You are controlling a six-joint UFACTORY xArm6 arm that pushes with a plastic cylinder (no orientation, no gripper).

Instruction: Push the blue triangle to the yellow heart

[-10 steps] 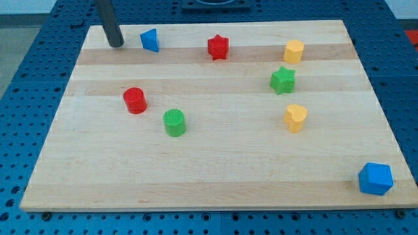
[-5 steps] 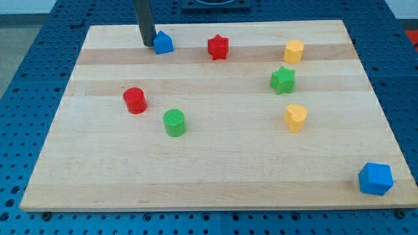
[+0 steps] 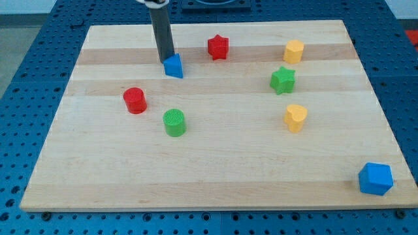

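The blue triangle (image 3: 174, 66) lies on the wooden board (image 3: 215, 176), left of centre near the view's top. My tip (image 3: 166, 61) touches its upper-left side. The yellow heart (image 3: 295, 117) lies far to the right and lower, at the board's right-middle. The rod rises from the tip toward the view's top.
A red star (image 3: 218, 47) lies right of the triangle near the top. A yellow hexagon (image 3: 293, 51) and a green star (image 3: 283, 79) lie above the heart. A red cylinder (image 3: 135, 100) and a green cylinder (image 3: 174, 123) lie lower left. A blue cube (image 3: 375, 178) sits bottom right.
My tip moved right and then down, meeting the blue triangle and pushing it right and downward from near the board's top edge. The other blocks have not moved.
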